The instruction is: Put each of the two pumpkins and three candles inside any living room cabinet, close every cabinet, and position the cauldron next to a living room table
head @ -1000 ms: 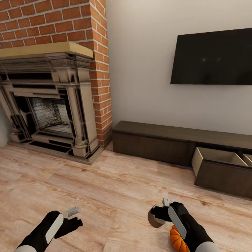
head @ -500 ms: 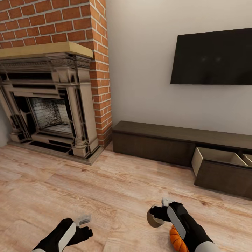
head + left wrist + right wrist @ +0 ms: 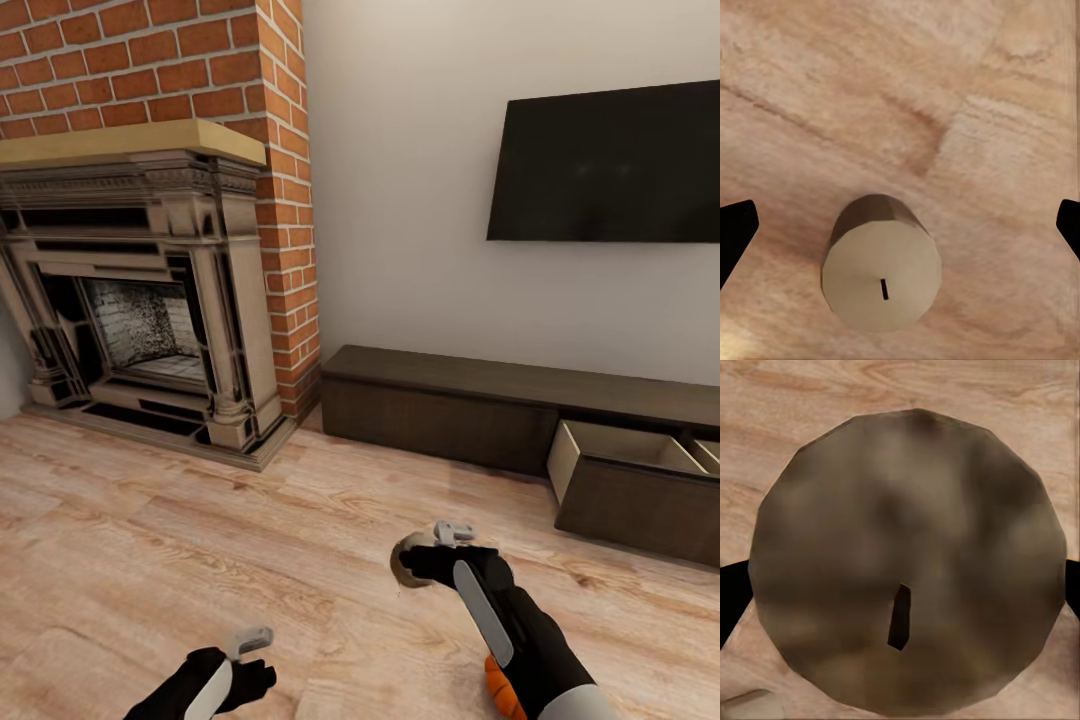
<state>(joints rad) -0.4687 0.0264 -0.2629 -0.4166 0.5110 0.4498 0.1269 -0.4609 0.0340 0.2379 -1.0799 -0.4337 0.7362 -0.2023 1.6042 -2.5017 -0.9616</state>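
My right gripper (image 3: pixel 420 562) is shut on a beige candle (image 3: pixel 403 572) and holds it above the wood floor. In the right wrist view that candle (image 3: pixel 907 562) is very close, with its dark wick showing and a black finger at either side. My left gripper (image 3: pixel 255 680) hangs open low over the floor. Its wrist view looks straight down on a second candle (image 3: pixel 881 274) standing upright between the widely spread fingertips (image 3: pixel 735 232). An orange pumpkin (image 3: pixel 500 690) lies on the floor, partly hidden behind my right forearm. The dark cabinet (image 3: pixel 440 405) runs along the wall, with two drawers (image 3: pixel 620 450) pulled open.
A beige stone fireplace (image 3: pixel 150 300) with a brick chimney stands at the back left. A black TV (image 3: pixel 605 165) hangs on the wall above the cabinet. Open wood floor (image 3: pixel 200 530) lies between me and the cabinet.
My right gripper has carried its candle forward and to the left. My left arm has shifted right and sunk lower in the head view.
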